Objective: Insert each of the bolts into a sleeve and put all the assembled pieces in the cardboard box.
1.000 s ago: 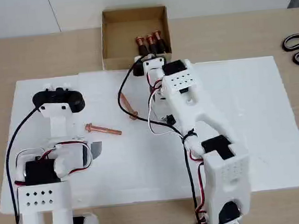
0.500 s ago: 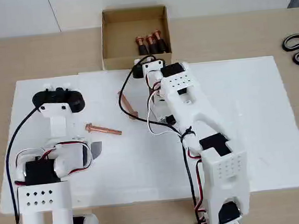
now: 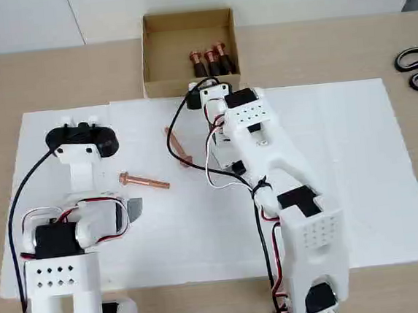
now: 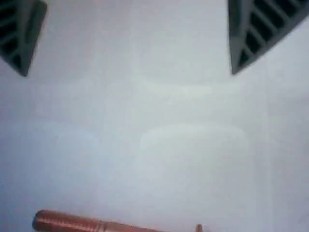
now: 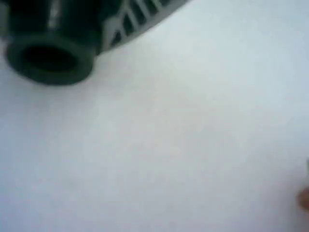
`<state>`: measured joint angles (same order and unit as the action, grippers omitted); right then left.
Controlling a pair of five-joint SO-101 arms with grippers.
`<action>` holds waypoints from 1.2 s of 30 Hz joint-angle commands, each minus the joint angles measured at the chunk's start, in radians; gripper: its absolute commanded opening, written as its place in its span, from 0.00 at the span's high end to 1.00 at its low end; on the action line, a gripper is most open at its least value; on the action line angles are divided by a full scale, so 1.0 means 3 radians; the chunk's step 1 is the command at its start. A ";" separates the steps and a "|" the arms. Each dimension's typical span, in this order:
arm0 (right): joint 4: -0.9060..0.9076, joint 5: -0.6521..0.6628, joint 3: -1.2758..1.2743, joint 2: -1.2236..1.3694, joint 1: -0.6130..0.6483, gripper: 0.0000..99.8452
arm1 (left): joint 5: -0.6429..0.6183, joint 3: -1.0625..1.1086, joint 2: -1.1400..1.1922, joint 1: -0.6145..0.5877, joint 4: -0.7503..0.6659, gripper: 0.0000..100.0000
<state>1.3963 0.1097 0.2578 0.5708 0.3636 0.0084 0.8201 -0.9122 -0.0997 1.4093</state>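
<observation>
Right wrist view: right gripper [image 5: 91, 34] pinches a sleeve [image 5: 48, 58] over the white sheet; a loose grip could drop it. Left gripper [image 4: 128, 67] spread.

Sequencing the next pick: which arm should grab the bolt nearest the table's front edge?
Left. Its open, empty gripper hovers beside that bolt; the right arm carries a sleeve.

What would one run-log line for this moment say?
cardboard box: three assembled pieces | white sheet: two bare bolts | left tool: open over sheet | right tool: shut on sleeve
</observation>
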 commanded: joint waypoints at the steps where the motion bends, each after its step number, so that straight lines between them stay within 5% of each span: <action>1: 0.0003 -0.0010 -0.0010 0.0049 0.0033 1.00 | 0.0010 -0.0013 -0.0051 -0.0010 -0.0036 0.74; 14: 0.0892 0.0276 0.0588 -0.1041 -0.0355 1.00 | 0.0005 -0.0049 0.0000 -0.0015 -0.0036 0.74; 20: 0.0923 0.0261 0.0588 -0.1250 -0.0560 1.00 | -0.0020 -0.0616 0.0829 -0.0015 0.0092 0.75; 28: 0.0933 0.0251 0.0583 -0.1256 -0.0550 1.00 | -0.0793 -0.1573 0.2486 0.0041 0.0179 0.75; 36: 0.0933 0.0251 0.0583 -0.1256 -0.0550 1.00 | -0.1816 -0.1726 0.2879 0.0097 0.0036 0.80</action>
<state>1.6694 0.1834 0.3836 0.2608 0.2071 -0.4442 0.3613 -0.0499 -0.0829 1.4523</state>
